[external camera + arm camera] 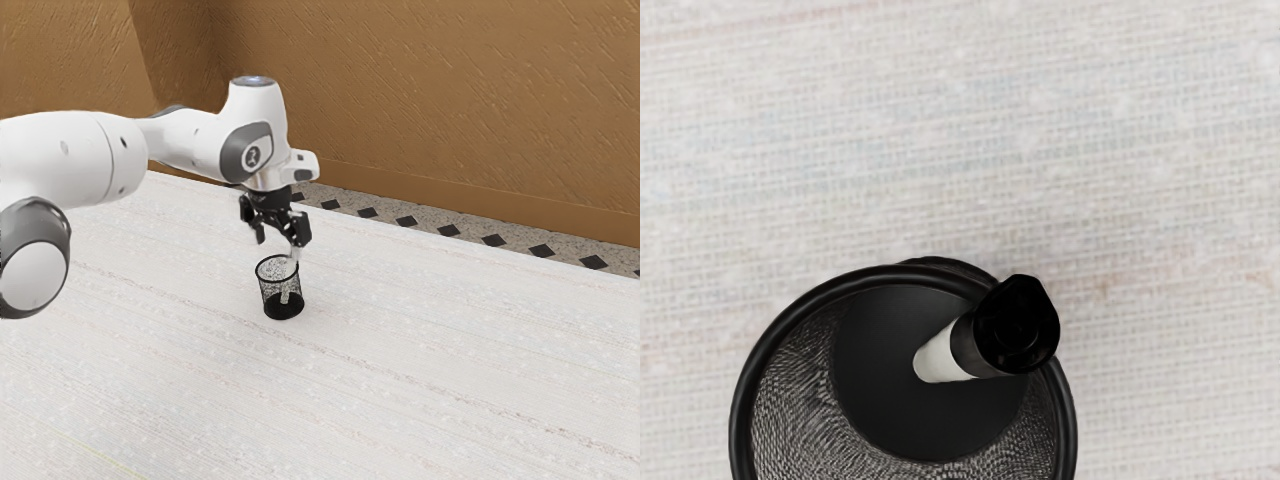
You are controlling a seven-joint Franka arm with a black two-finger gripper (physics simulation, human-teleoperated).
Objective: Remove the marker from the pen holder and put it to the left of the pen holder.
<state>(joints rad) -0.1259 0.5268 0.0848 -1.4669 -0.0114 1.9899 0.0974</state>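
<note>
Just above the pen holder in the exterior view is my gripper, its two fingers spread apart. Below it the black mesh pen holder stands upright on the table. Through the mesh, the lower white part of the marker can be seen; its upper end is hard to tell from the finger near it. In the wrist view the marker leans inside the pen holder, its black-capped end up against the rim and its white body slanting down to the dark bottom.
The pale, streaked table spreads around the pen holder. Behind its far edge run a patterned floor strip and a brown wall. My arm reaches in above the table from the exterior view's left.
</note>
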